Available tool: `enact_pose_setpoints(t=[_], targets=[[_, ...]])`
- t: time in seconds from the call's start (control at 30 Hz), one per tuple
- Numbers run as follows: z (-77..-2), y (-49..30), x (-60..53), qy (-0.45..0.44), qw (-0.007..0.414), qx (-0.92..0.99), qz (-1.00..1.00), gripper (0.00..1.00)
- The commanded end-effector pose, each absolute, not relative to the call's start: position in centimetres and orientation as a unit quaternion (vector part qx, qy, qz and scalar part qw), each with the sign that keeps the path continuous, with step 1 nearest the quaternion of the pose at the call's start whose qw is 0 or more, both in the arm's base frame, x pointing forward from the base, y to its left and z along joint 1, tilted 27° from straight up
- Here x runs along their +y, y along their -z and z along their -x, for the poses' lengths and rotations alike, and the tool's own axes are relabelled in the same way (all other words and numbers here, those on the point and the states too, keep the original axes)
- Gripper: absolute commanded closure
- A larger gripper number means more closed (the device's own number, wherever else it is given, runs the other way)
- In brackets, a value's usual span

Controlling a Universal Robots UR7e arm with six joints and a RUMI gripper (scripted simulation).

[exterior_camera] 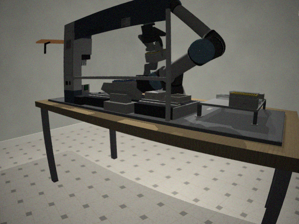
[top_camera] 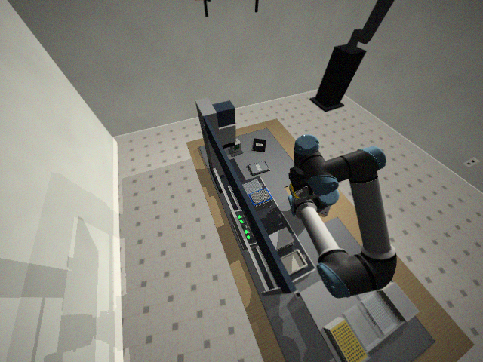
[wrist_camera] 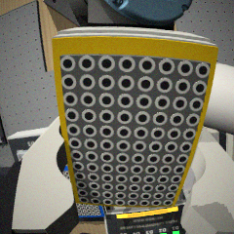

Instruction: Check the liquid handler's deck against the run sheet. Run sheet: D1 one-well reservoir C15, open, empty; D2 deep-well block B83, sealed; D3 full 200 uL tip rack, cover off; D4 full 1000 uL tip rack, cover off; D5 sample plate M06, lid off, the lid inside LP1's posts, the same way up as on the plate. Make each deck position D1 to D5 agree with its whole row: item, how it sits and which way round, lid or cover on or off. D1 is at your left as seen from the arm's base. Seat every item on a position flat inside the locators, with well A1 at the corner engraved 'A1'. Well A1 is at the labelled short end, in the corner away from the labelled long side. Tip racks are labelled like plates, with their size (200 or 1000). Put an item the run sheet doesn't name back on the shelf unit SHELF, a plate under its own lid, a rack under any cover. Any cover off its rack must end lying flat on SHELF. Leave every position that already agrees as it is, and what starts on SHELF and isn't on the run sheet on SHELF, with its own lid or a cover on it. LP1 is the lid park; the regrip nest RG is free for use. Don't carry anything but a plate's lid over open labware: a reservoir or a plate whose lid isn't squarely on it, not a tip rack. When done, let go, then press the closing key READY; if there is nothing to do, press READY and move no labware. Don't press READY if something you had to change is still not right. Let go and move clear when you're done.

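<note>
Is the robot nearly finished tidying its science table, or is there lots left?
Partly done, I think. The blue-rimmed tip rack already sits on the deck. The gripper holds a yellow tip rack up in the air beside the deck. It is not yet set down. Another yellow rack waits on the shelf.

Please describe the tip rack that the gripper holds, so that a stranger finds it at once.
Follow the arm to its gripper, high above the deck. The yellow rack is gripped there. The blue rack sits on the deck; another yellow rack sits on the shelf.
</note>
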State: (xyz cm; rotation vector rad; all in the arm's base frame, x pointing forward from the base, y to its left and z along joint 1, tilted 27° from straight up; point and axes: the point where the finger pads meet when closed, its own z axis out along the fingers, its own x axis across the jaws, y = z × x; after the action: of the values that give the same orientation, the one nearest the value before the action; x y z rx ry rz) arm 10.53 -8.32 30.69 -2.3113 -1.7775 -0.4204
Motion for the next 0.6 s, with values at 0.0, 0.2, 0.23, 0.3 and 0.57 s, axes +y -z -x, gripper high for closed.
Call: enact_pose_setpoints(t=[0.0, 0.2, 0.23, 0.3, 0.57], targets=[[-10.40, -30.70, -8.32, 0.234, -0.007, -0.592, 0.771, 1.00], [-10.40, -30.70, -8.32, 0.236, 0.000, -0.561, 0.794, 1.00], [-10.40, -30.70, -8.32, 0.236, 0.002, -0.553, 0.799, 1.00], [-10.40, -30.70, -8.32, 0.236, 0.007, -0.537, 0.810, 1.00], [-10.40, -30.70, -8.32, 0.235, 0.026, -0.470, 0.850, 1.00]])
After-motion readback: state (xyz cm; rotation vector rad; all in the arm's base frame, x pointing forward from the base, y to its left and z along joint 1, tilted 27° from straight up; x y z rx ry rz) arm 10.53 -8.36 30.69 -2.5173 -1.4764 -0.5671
